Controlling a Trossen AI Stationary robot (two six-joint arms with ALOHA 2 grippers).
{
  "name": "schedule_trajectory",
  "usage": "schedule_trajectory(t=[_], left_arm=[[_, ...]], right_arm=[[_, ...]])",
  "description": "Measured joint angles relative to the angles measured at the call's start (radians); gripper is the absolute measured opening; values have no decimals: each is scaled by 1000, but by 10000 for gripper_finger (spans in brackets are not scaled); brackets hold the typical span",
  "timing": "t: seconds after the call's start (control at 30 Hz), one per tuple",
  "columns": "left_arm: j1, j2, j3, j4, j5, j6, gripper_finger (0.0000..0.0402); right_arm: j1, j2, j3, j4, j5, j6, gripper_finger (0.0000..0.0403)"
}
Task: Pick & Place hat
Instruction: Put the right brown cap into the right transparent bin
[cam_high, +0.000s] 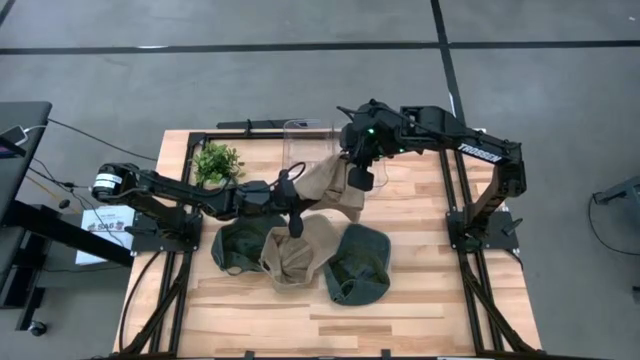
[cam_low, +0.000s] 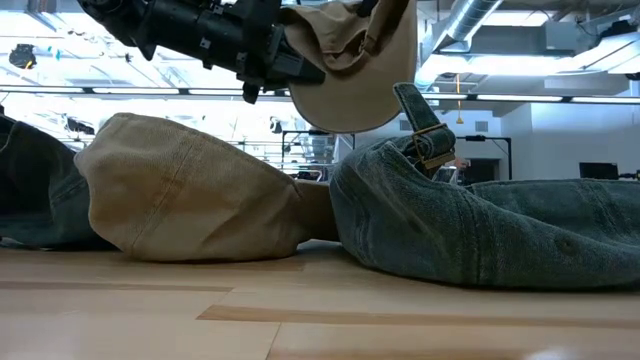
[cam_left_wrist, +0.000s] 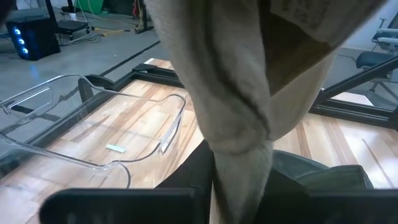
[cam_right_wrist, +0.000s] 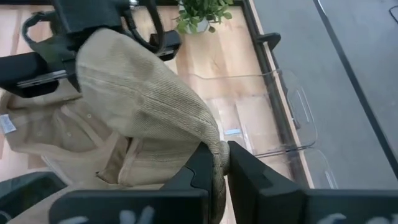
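While both arms are lifting it off the table, I'm seeing the tan hat (cam_high: 330, 188) hanging between them. My right gripper (cam_right_wrist: 222, 163) is pinching the hat's edge, fingers closed tight on the cloth. My left gripper (cam_high: 296, 205) is clamping the opposite side, the fabric draping past its fingers. Below the grippers, another tan hat (cam_low: 190, 190) is lying on the table (cam_high: 420, 300) between two green hats (cam_high: 358, 265). Beyond the right gripper, a clear bin (cam_right_wrist: 273, 118) is sitting near the table's edge, and farther off a small plant (cam_high: 217, 162).
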Motion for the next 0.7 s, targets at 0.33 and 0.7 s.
schedule_trajectory(t=[0.33,0.7], left_arm=[[-16,0,0,13,2,31,99],[-21,0,0,16,0,28,207]], right_arm=[[21,0,0,-17,0,1,16],[12,0,0,-57,-1,-81,16]])
